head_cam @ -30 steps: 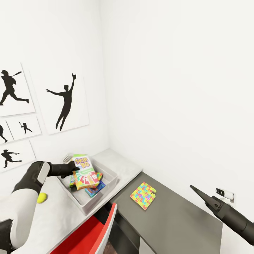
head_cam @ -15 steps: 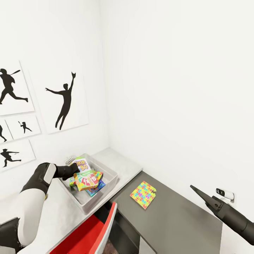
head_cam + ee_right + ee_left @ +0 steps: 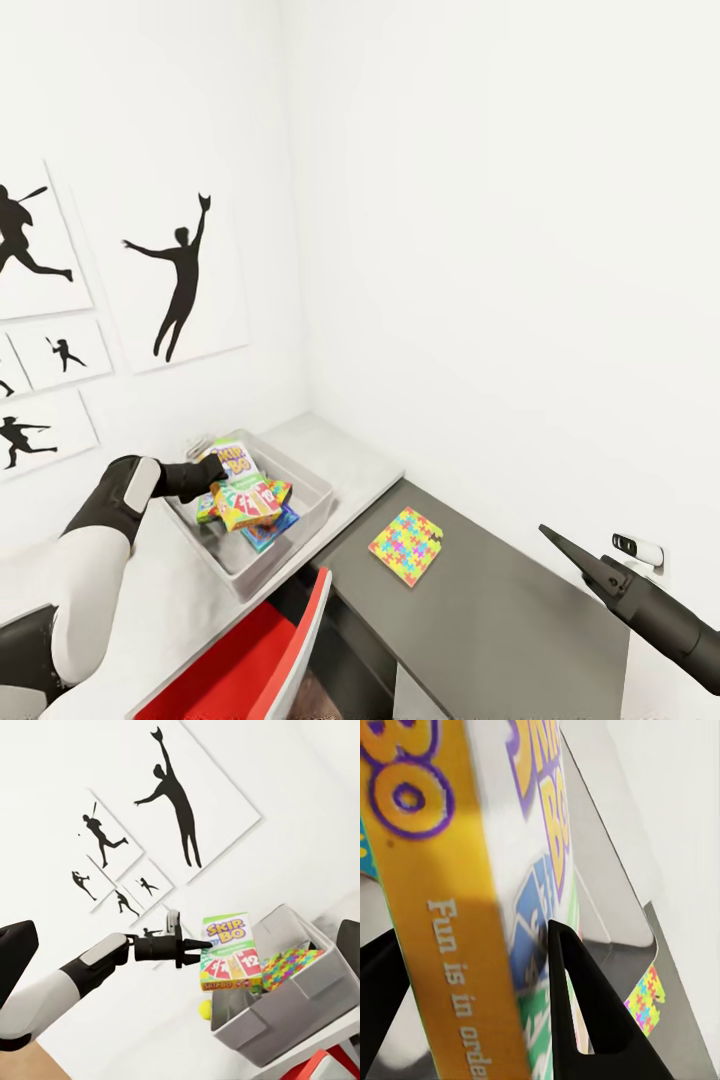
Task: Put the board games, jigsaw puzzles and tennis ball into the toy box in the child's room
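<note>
I've got the left gripper clamped on the SKIP-BO box, one black finger pressed on its printed face and the other on the far side, as the left wrist view shows up close. The box is tilted, its lower end held up above the toy box, at the wall-side end of that toy box. In the right wrist view I see the SKIP-BO box upright above the grey rim, the left gripper holding it at the side away from the puzzle.

Inside the toy box, just beside the SKIP-BO box, lie a jigsaw puzzle box with bright pieces printed on it and a blue board game partly under it. The tennis ball sits on the worktop just beside the toy box, below the left arm.

A second jigsaw puzzle lies flat on the lower dark cabinet, well apart from the toy box. My right gripper hangs out over that cabinet, fingers wide open, holding nothing. A red chair stands near the toy box.
</note>
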Controlling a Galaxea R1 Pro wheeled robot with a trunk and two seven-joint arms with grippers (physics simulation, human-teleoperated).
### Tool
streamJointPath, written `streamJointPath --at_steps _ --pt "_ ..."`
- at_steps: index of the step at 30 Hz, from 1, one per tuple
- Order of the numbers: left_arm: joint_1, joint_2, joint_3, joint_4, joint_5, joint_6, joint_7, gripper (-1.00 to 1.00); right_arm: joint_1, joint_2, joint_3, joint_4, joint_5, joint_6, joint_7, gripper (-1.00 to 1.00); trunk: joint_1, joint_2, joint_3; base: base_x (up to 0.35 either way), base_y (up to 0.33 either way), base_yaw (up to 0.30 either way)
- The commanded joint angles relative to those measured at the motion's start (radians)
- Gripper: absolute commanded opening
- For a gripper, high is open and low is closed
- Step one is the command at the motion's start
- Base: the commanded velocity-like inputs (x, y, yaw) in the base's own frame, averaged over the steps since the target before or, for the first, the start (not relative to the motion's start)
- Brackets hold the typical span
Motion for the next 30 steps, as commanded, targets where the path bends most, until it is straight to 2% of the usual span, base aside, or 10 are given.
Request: streamJointPath --at_steps 1,9,20,30 --pt "-0.002 0.0 0.005 0.0 -0.009 0.003 -0.008 -1.0 0.0 0.0 0.0 0.0 -0.002 0.008 0.002 1.0 0.0 -0.001 -0.002 0.0 0.0 0.0" --pt "-0.006 -0.001 0.006 0.0 -0.01 -0.003 -0.008 -1.0 0.0 0.0 0.0 0.0 -0.002 0.008 0.003 1.0 0.0 -0.001 -0.015 0.0 0.0 0.0" --pt "-0.007 -0.002 0.006 0.017 -0.007 -0.072 -0.008 -1.0 0.0 0.0 0.0 0.0 -0.002 0.008 0.006 1.0 0.0 -0.001 -0.033 0.0 0.0 0.0" --pt "-0.007 -0.004 0.006 0.02 -0.007 -0.087 -0.008 -1.0 0.0 0.0 0.0 0.001 -0.002 0.008 0.006 1.0 0.0 -0.001 -0.05 0.0 0.0 0.0"
